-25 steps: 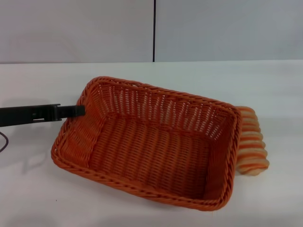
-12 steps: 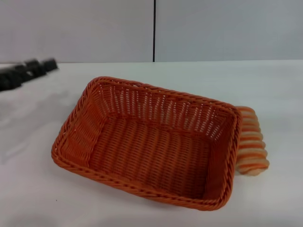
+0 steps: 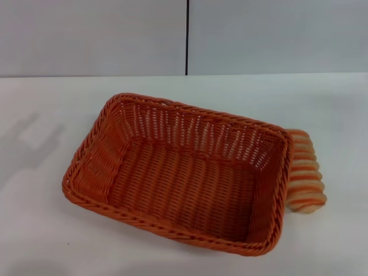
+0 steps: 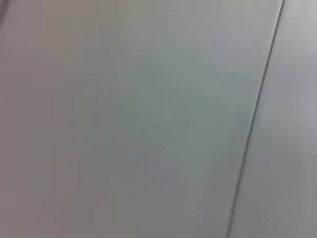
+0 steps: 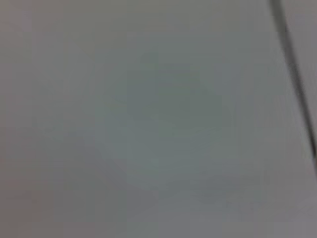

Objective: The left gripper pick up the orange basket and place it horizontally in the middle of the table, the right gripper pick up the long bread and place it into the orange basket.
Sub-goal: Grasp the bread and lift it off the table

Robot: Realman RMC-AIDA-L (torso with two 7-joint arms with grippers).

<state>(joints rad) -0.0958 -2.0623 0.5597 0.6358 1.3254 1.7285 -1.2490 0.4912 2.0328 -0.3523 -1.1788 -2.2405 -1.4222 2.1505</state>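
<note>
Across the middle of the head view, one orange basket (image 3: 178,172) sits empty on the white table (image 3: 46,230). One long bread (image 3: 305,172) lies touching its right end, outside it. Neither gripper appears. Both wrist views show only grey wall (image 4: 148,124), so the fingers' state cannot be told.

Orange basket (image 3: 178,172) on table (image 3: 46,230), long bread (image 3: 305,172) touching its right side.
</note>
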